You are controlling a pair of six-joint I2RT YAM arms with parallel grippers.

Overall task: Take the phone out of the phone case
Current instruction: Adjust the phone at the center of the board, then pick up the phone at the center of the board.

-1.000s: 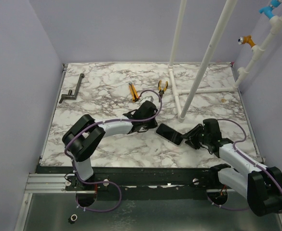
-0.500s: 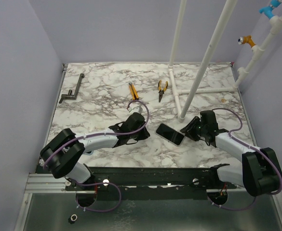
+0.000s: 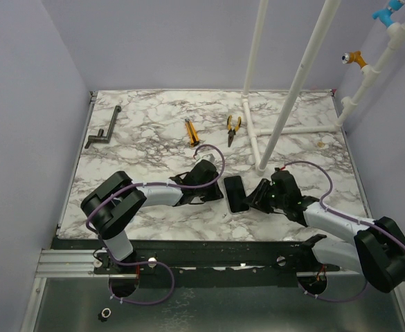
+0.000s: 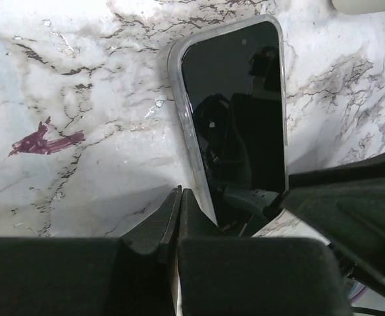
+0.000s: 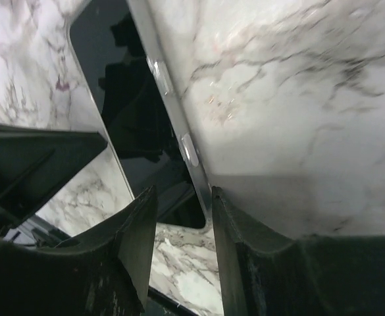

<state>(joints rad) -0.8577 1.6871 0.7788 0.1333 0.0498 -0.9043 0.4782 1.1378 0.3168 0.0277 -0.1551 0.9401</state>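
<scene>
The phone [image 3: 235, 193], dark-screened and in a clear phone case [image 4: 179, 99], lies on the marble table between my two grippers. In the left wrist view the phone [image 4: 235, 125] stretches away from me. My left gripper [image 4: 179, 195] is shut and empty, its tips against the case's near left edge. In the top view that left gripper [image 3: 214, 191] sits just left of the phone. My right gripper [image 5: 182, 212] is open around the phone's near corner. The case's side with the buttons [image 5: 187, 149] runs down to the right finger [image 5: 231, 230]. No marble shows between the phone and the other finger.
An orange box cutter [image 3: 190, 131] and yellow-handled pliers [image 3: 233, 127] lie further back. A white pipe frame [image 3: 260, 148] stands at the back right. A dark metal crank [image 3: 104, 131] lies at the back left. A red stain [image 4: 44, 139] marks the marble.
The phone has swung from a diagonal lie to pointing nearly straight away and shifted left. The right gripper followed it leftward and narrowed slightly. The left gripper stayed shut and moved back beside the phone.
</scene>
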